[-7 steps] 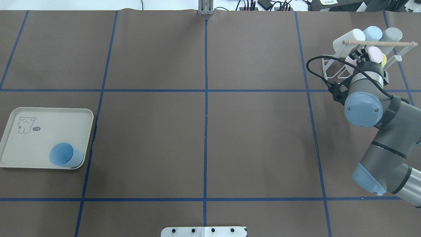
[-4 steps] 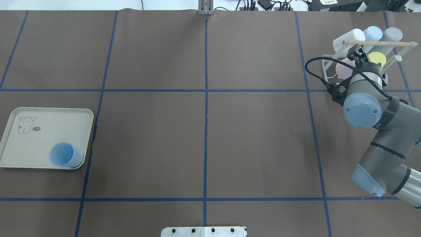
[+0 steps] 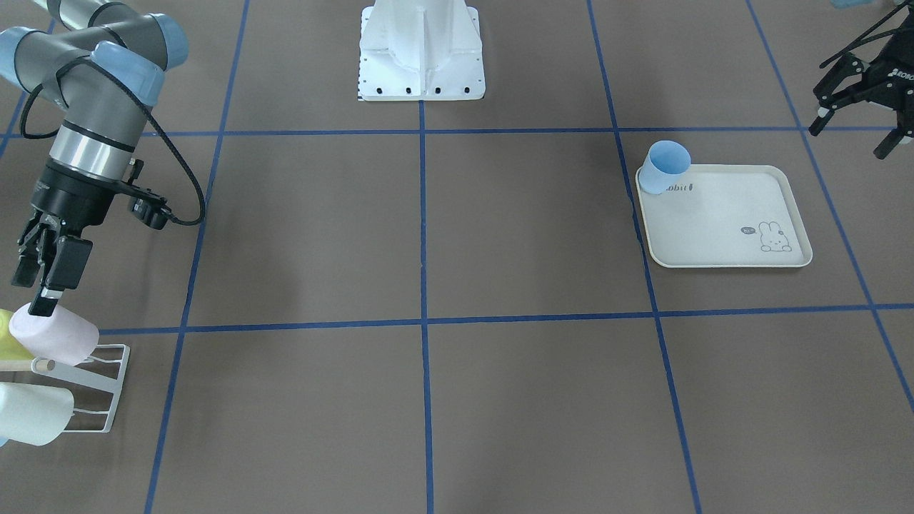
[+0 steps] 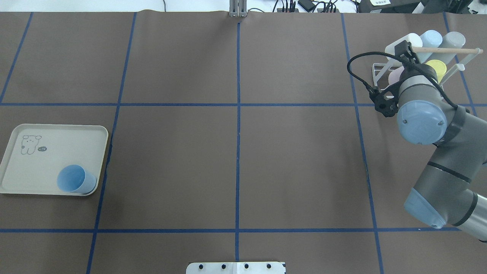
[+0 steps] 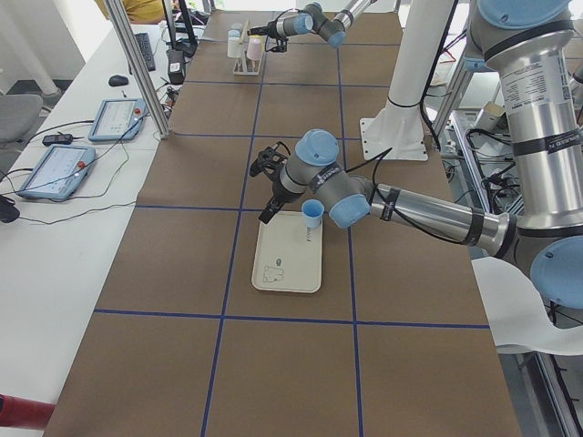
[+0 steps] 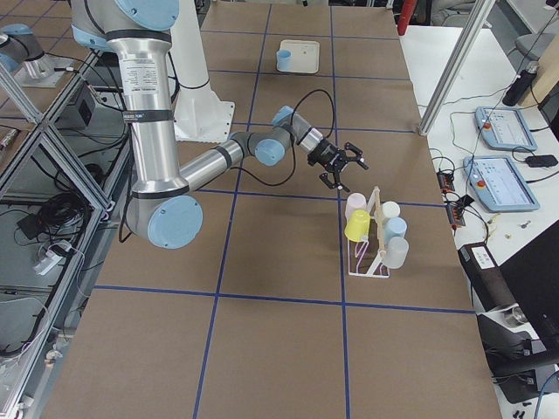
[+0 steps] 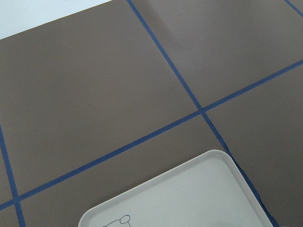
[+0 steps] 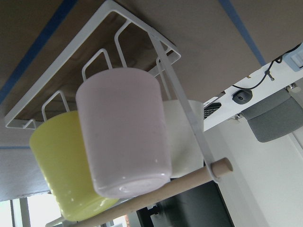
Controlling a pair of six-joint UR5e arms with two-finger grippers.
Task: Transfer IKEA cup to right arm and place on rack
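Observation:
A light-blue IKEA cup (image 4: 76,179) stands upright in a corner of the cream tray (image 4: 45,167), also seen in the front view (image 3: 664,168). My left gripper (image 3: 850,132) hovers open beside the tray, holding nothing. The white wire rack (image 4: 380,72) at the far right carries several cups. A pink cup (image 3: 53,334) hangs on a front prong, filling the right wrist view (image 8: 123,127) next to a yellow cup (image 8: 61,165). My right arm (image 4: 420,121) reaches toward the rack, and its right gripper (image 3: 34,289) is open just above the pink cup, holding nothing.
A wooden dowel (image 4: 445,50) spans the rack top, with white, blue and grey cups (image 4: 430,38) behind it. A black cable (image 4: 357,72) loops off the right wrist. The robot's white base (image 3: 421,50) stands at the table's near edge. Blue tape lines grid the brown mat.
The right gripper let go of the pink cup, which now rests on the rack prong. The gripper then pulled back up and away from it. The blue cup has not moved.

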